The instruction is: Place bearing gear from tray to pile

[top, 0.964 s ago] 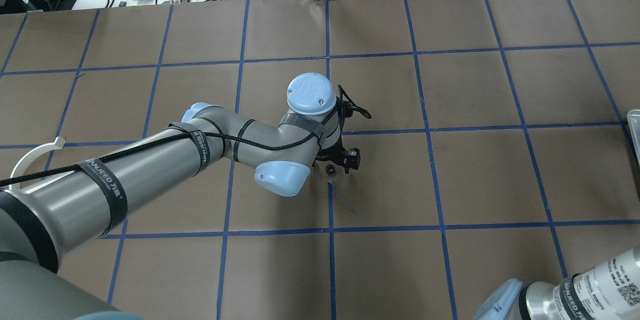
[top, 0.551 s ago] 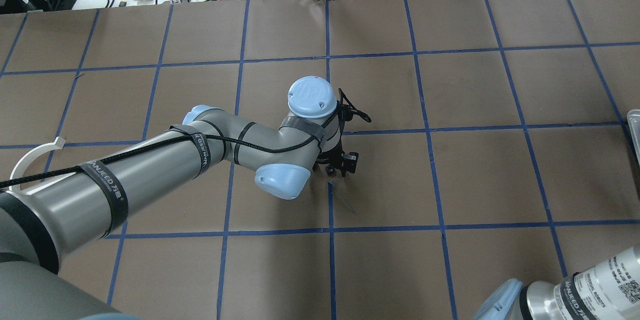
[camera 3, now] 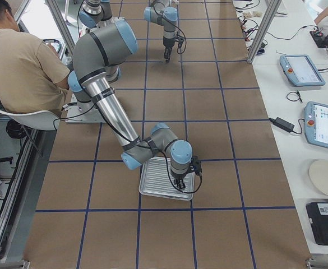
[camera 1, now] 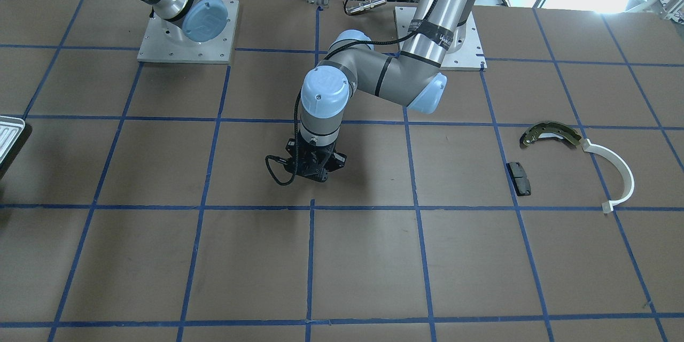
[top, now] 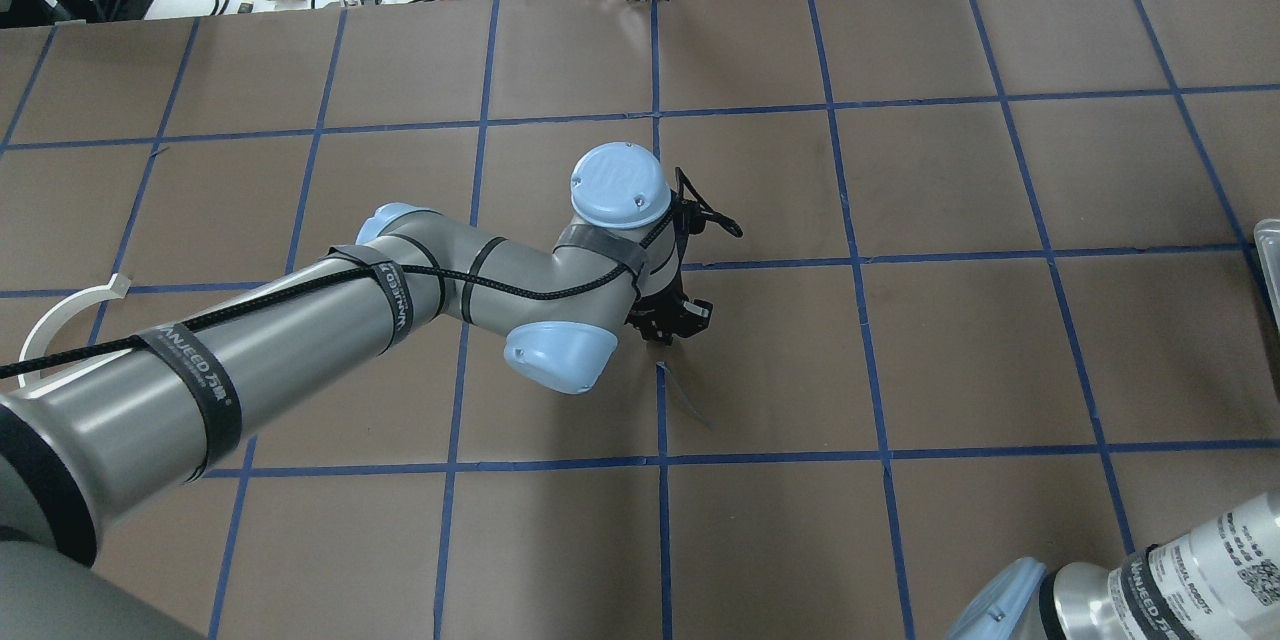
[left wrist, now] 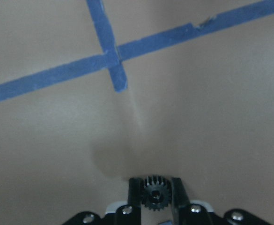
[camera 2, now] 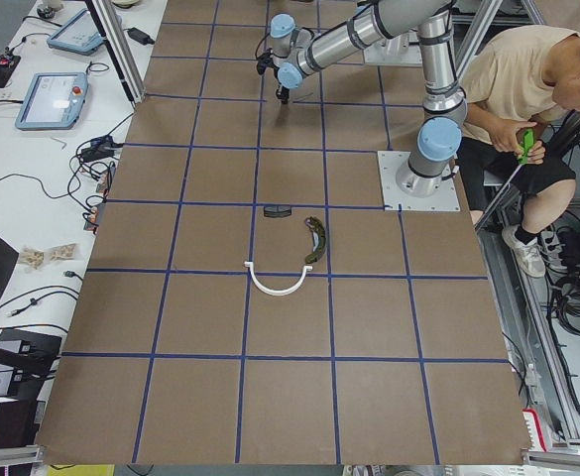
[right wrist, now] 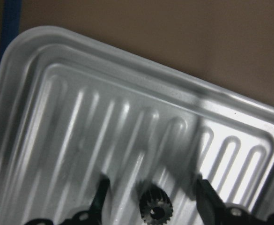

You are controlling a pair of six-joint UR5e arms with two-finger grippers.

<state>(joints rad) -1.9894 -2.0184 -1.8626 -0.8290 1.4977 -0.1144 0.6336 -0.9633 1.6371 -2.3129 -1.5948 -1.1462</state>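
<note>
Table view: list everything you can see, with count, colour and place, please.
held gear: one, black, between the left gripper's fingers, over the table centre
tray gear: one, black, on the tray floor
tray: one, silvery, ribbed, at the table's end on the robot's right
shoe: one, bronze, curved, towards the robot's left end
arc: one, white, next to the shoe
pad: one, black, apart from both
person: one, beige shirt, seated by the robot's base
left gripper: shut on the held gear
right gripper: open, straddling the tray gear
</note>
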